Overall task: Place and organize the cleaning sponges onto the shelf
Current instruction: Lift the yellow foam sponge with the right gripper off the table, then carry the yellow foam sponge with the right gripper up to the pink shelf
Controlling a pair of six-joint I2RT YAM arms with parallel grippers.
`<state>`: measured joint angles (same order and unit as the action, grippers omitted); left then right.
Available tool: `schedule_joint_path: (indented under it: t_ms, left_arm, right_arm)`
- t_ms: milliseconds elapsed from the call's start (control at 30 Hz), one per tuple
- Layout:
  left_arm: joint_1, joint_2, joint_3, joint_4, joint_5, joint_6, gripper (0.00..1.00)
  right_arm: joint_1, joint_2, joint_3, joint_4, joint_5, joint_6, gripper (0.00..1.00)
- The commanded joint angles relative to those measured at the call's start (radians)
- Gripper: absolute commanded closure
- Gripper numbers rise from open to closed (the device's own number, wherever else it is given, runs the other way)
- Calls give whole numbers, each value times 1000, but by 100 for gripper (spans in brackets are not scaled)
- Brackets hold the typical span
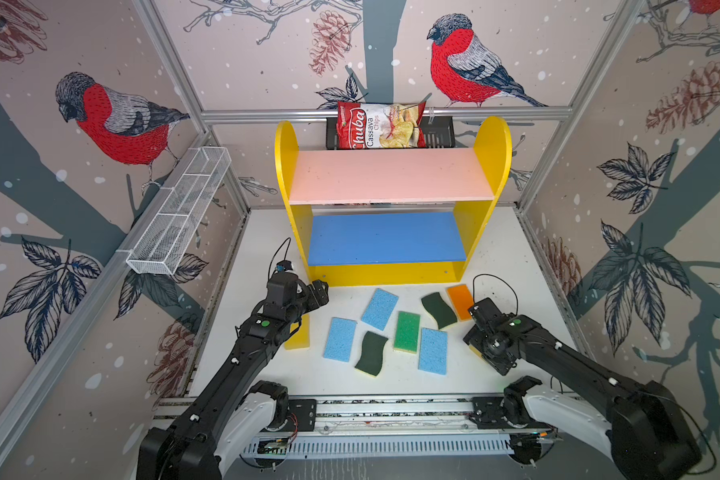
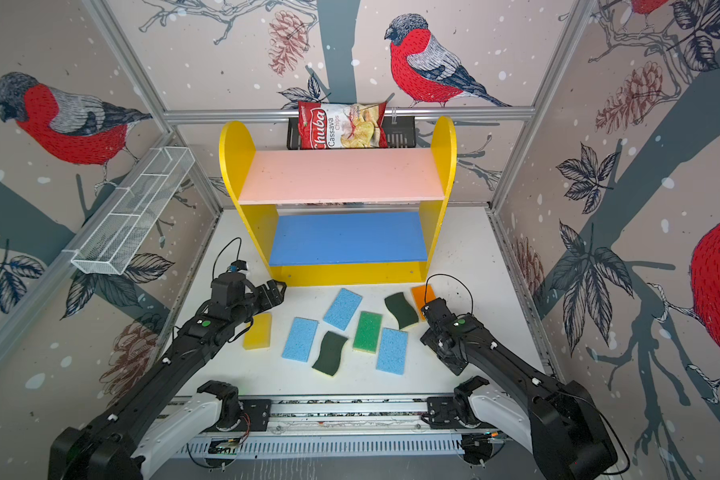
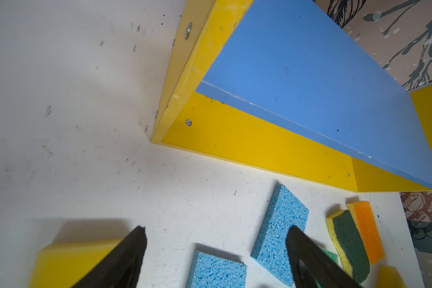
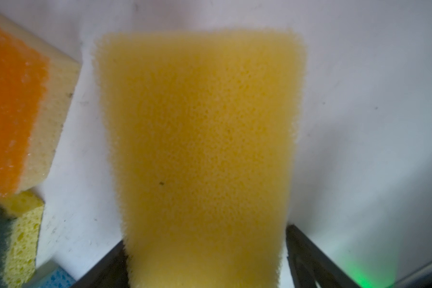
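Observation:
The shelf (image 1: 491, 149) stands at the back, its pink board (image 1: 391, 176) and blue board (image 1: 387, 239) bare. On the white table before it lie three light blue sponges (image 1: 380, 308) (image 1: 340, 339) (image 1: 433, 351), two dark-green wavy ones (image 1: 439, 309) (image 1: 371, 353), a bright green one (image 1: 407, 331) and an orange one (image 1: 460, 301). A yellow sponge (image 2: 258, 330) lies beside my left arm. My left gripper (image 3: 216, 229) hovers open near the shelf's lower left corner, holding nothing. My right gripper (image 4: 206, 234) points down, open, its fingers straddling a second yellow sponge (image 4: 200, 137) flat on the table.
A red-and-white chips bag (image 1: 379, 126) sits in a black rack (image 1: 437, 133) behind the shelf. A white wire mesh basket (image 1: 179, 212) hangs on the left wall. A metal rail (image 1: 391, 405) carrying both arm bases runs along the front edge.

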<state>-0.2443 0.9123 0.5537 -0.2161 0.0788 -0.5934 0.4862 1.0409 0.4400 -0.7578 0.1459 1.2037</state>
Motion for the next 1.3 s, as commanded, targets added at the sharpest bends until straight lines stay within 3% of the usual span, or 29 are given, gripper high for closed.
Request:
schedule_joint_path:
  t_ms: [0, 167, 667, 933, 1267]
  left_arm:
    - [1, 15, 2, 37, 28, 20, 12]
    - [0, 27, 2, 47, 45, 21, 12]
    - [2, 31, 24, 28, 41, 13, 13]
    - [-2, 22, 87, -20, 12, 37, 14]
    - [-3, -12, 143, -50, 9, 52, 14]
  right_arm:
    - [-7, 12, -14, -1, -17, -9, 11]
    - [-16, 30, -18, 6, 14, -32, 13]
    - [7, 50, -27, 52, 31, -141, 43]
    - [67, 17, 54, -7, 73, -185, 45]
    - [261, -1, 291, -174, 233, -148, 46]
